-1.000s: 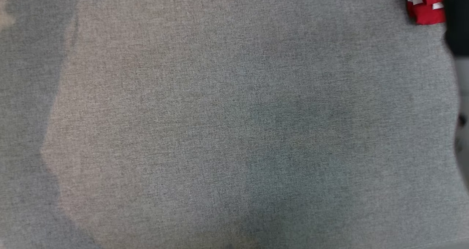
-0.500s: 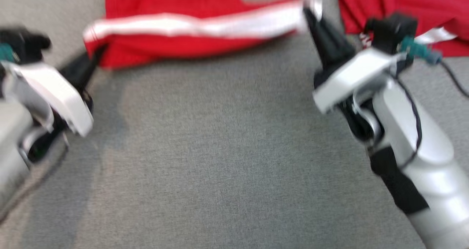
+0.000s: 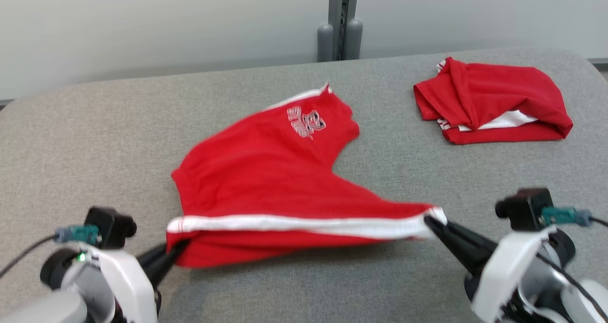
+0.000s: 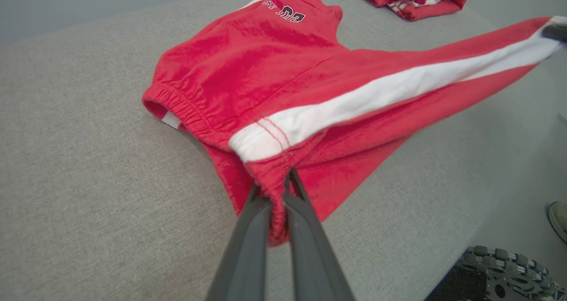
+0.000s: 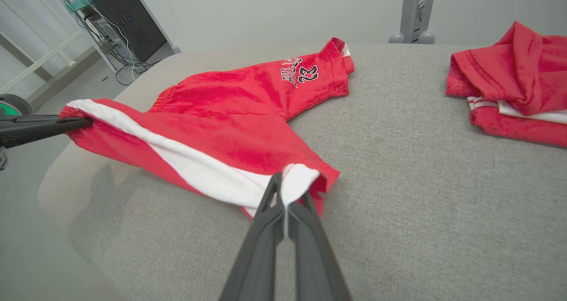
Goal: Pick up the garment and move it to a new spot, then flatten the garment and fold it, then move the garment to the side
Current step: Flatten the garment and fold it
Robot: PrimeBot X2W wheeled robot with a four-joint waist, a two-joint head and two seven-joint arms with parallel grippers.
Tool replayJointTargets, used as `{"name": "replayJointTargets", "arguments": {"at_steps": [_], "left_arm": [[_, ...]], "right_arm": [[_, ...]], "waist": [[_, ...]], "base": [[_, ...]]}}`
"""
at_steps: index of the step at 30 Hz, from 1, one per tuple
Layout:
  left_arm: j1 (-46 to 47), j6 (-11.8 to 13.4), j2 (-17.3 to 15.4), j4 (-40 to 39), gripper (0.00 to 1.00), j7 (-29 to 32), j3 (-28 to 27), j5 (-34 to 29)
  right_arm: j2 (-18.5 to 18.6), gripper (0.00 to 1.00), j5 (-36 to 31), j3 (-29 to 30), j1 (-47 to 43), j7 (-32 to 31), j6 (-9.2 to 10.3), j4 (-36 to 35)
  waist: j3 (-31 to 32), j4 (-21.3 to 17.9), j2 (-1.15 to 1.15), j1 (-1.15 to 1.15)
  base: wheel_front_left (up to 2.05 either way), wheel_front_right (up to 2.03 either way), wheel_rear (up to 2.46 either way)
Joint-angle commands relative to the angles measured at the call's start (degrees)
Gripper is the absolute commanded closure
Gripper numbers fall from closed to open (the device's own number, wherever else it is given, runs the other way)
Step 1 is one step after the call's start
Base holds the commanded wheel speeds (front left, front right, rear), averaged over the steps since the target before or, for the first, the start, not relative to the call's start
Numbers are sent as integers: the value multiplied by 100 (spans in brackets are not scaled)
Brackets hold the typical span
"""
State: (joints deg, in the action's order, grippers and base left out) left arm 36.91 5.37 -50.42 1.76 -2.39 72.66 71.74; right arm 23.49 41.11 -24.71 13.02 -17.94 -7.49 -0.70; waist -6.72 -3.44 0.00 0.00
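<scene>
The garment (image 3: 266, 180) is a pair of red shorts with a white side stripe and a printed 23, spread on the grey cushioned surface (image 3: 95, 137). Its near edge is lifted and stretched taut between my two grippers. My left gripper (image 3: 176, 250) is shut on the waistband end, seen pinched in the left wrist view (image 4: 283, 181). Shut on the stripe's hem end is my right gripper (image 3: 430, 223), whose fingers (image 5: 305, 212) clamp the white cloth (image 5: 297, 179). The far leg of the shorts (image 5: 319, 71) rests on the surface.
A second red garment (image 3: 494, 102), loosely folded, lies at the far right of the surface. A grey post (image 3: 339, 19) stands behind the far edge. Equipment and cables (image 5: 119, 22) stand beyond the surface's left end. A shoe (image 4: 559, 221) shows on the floor.
The head camera has swung upward, from bare grey cloth to the whole surface. Both grippers stay shut on the shorts' stretched edge, which now sits lower in the picture.
</scene>
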Motion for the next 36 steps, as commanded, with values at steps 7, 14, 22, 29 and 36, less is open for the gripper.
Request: {"name": "replayJointTargets", "arguments": {"at_steps": [7,14,22,29,36], "left_arm": [[-480,522,-522,-1119,100,25,-80,259],[158,90,-583,-940,100,774,-480,1038],[1179,-708,-189,380,100,2093,-984,2222],[2033,-1117,340,1409,100,3031,-1180,2657],[2596,-1233,637,2063,100,3413,-1221,2554]], "right_arm": [[-261,100,-418,1075,-1289,-1047,-1,-1593],[-442,100,-331,1179,-152,-1616,-1,-1523],[-517,100,70,950,2079,-1642,-1,167],[-643,100,144,506,3689,-1592,-1,1640],[-707,100,147,25,4756,-1259,-1,2678]], "waist": [[89,90,0,0],[-449,246,0,0],[-1257,551,0,0],[-1820,756,0,0],[-2166,882,0,0]], "base": [[0,0,0],[0,0,0],[0,0,0],[0,0,0],[0,0,0]]}}
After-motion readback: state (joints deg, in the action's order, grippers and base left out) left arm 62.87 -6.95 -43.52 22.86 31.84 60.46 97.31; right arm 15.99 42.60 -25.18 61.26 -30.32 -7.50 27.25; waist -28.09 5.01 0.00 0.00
